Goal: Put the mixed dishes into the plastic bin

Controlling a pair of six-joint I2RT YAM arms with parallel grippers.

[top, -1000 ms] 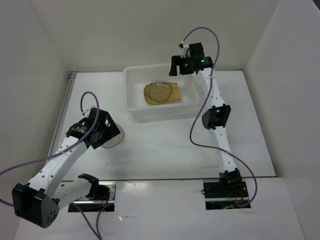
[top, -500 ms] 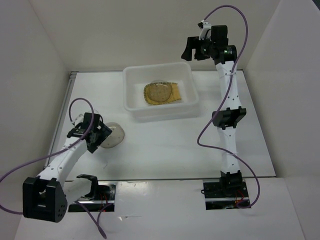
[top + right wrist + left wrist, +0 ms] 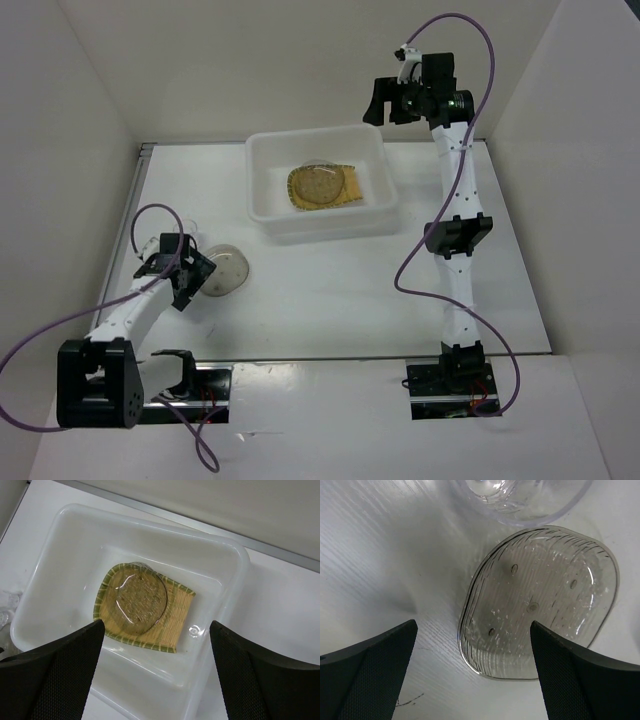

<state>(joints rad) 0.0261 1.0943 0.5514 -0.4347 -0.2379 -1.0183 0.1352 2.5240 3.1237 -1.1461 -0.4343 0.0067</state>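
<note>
Step in hand: we judge it to be the pick-up of the greyish plate [image 3: 540, 600], which lies out on the table [image 3: 330, 290], not yet in the plastic bin [image 3: 330, 226].
Left gripper [image 3: 472, 630]: low over the table, jaws spread wide, nothing between them but the plate's near-left rim and bare table.
Greyish plate: flat on the table, well apart from the bin; most of it lies toward and past the right-hand finger in the wrist view.
Glass cup [image 3: 530, 505]: just beyond the plate's far rim; we cannot tell whether the two touch.
Already in the bin: the tan woven mat [image 3: 175, 622], with the other greyish plate [image 3: 140, 602] resting on top of it.
Right gripper [image 3: 157, 625]: high above the bin, jaws apart, carrying nothing.
How we do it well: we shift sideways until one finger stands outside the rim and the other inside the dish, then come down at a tilt so the outer fingertip catches under the raised lip before we close.
Grip: we close gently and firmly; the ribbed plastic looks thin and light, likely to slip or flex.
Watch: we keep our fingers clear of the cup, which could tip or roll if nudged.
Remaining: this plate and the cup, by our reckoning.
</note>
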